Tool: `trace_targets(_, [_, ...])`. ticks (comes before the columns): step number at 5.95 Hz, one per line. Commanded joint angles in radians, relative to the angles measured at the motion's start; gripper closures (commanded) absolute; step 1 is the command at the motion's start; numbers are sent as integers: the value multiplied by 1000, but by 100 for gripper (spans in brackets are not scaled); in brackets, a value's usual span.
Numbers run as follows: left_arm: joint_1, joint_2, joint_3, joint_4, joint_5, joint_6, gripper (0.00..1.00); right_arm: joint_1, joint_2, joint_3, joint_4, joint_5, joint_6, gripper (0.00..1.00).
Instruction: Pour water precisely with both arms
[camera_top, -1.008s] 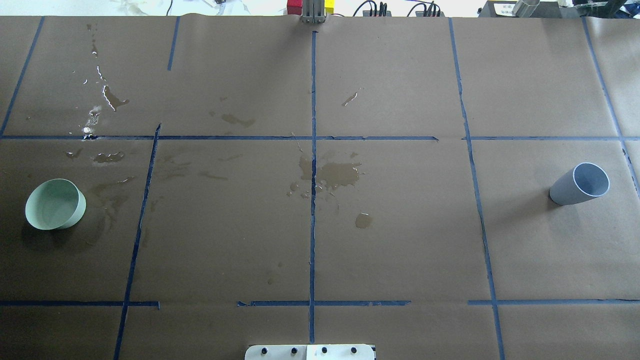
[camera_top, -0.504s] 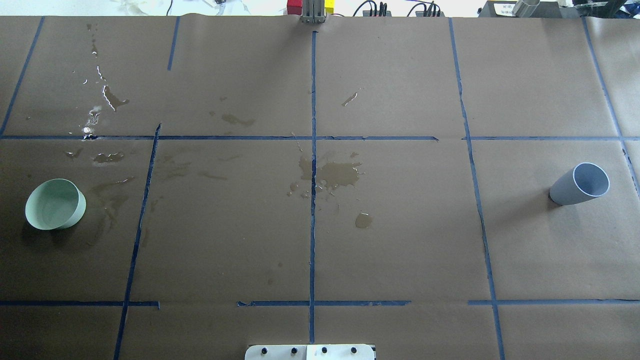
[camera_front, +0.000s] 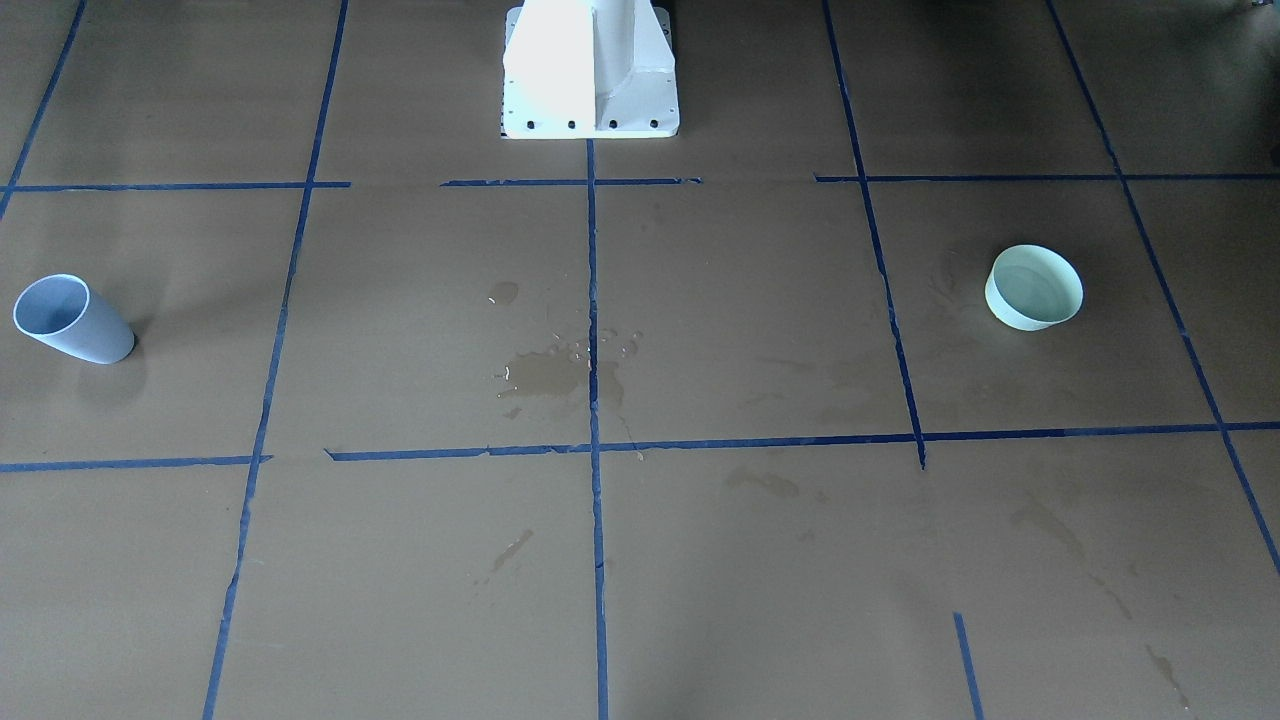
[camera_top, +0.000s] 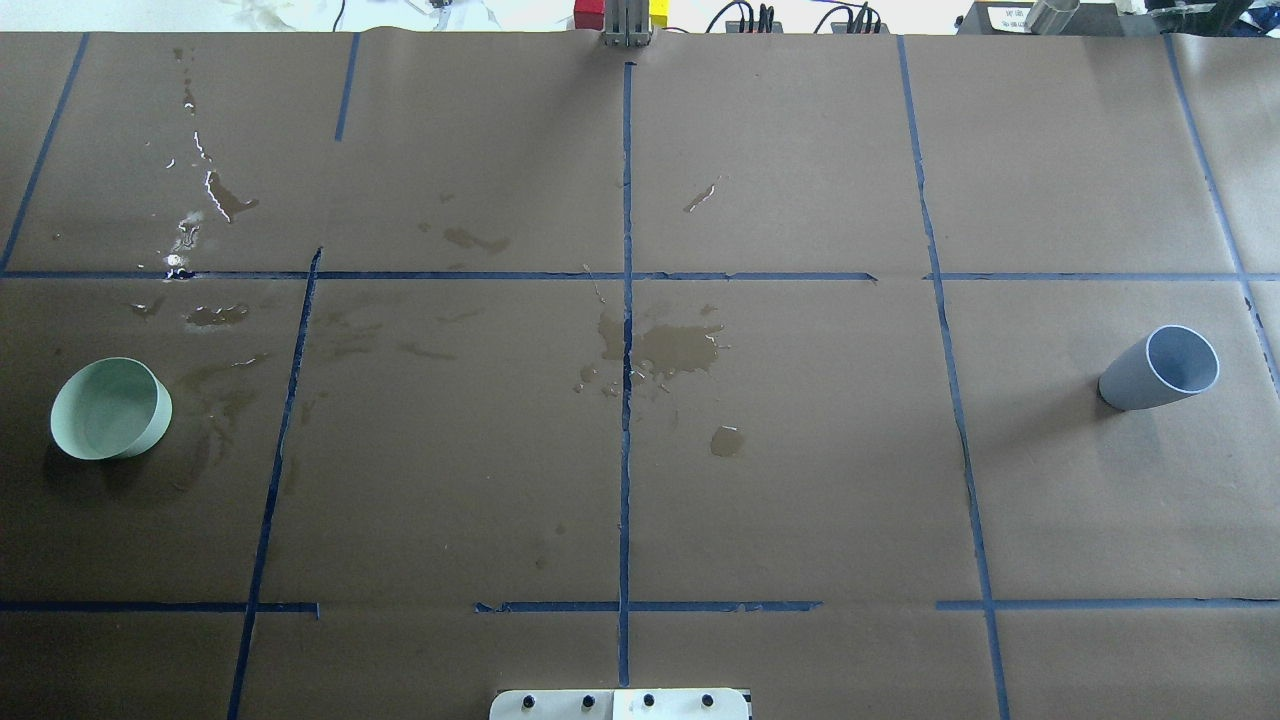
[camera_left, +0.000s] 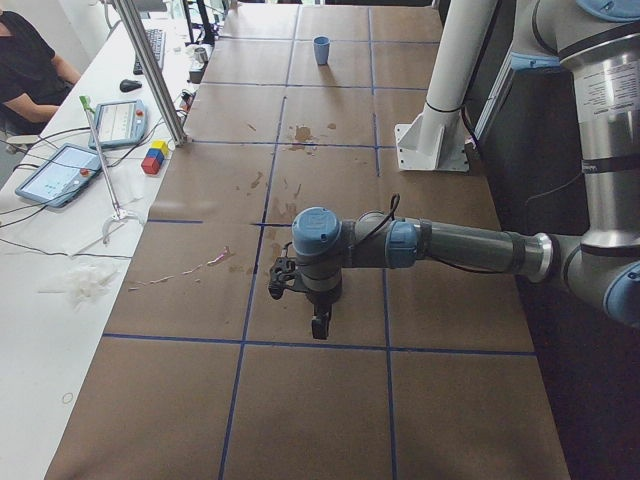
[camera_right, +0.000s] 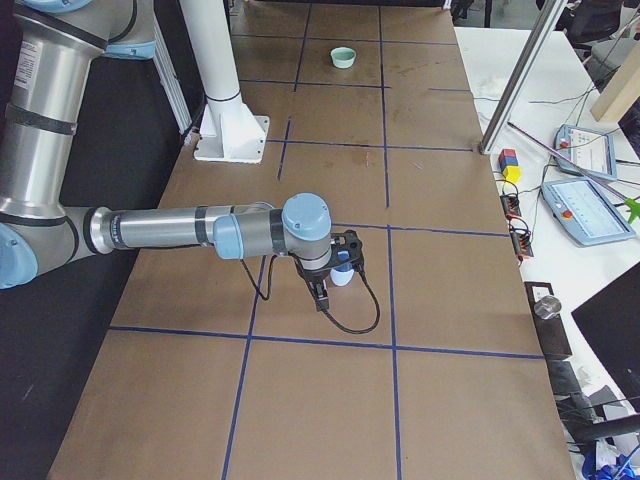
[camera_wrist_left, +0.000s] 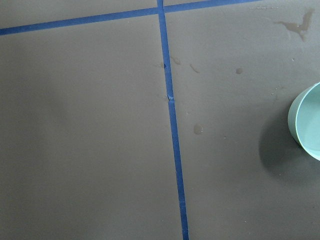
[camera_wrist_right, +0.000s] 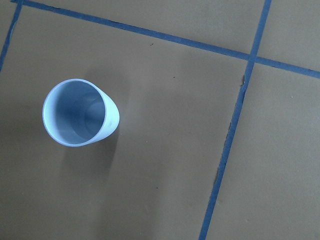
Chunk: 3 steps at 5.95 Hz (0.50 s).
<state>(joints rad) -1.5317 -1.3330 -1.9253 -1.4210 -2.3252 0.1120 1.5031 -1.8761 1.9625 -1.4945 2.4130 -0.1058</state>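
Observation:
A pale green bowl (camera_top: 110, 408) stands at the table's left, and a grey-blue cup (camera_top: 1160, 368) stands upright at the right. Spilled water (camera_top: 675, 350) lies in glossy puddles near the centre, with more at the far left (camera_top: 215, 195). Neither arm shows in the overhead or front view. In the exterior left view my left gripper (camera_left: 318, 326) hangs over the paper; its wrist view shows the bowl (camera_wrist_left: 307, 122) at the right edge. In the exterior right view my right gripper (camera_right: 320, 294) hangs beside the cup (camera_right: 342, 274); its wrist view looks into the cup (camera_wrist_right: 80, 111). I cannot tell whether either gripper is open.
Brown paper with a blue tape grid (camera_top: 626, 300) covers the table. The white pedestal base (camera_front: 590, 70) stands at the robot's edge. Beyond the far edge are a metal post (camera_left: 150, 70), coloured blocks (camera_left: 154, 157), tablets (camera_left: 58, 172) and a seated person (camera_left: 25, 60).

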Motion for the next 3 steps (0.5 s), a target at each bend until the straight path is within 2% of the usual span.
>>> trace_targets(1, [21, 0, -1, -13, -2, -1, 0, -1, 0, 1, 0, 2, 0, 0])
trace_targets(3, [33, 0, 6, -44, -22, -8, 0, -1, -1, -1, 54, 0, 2, 0])
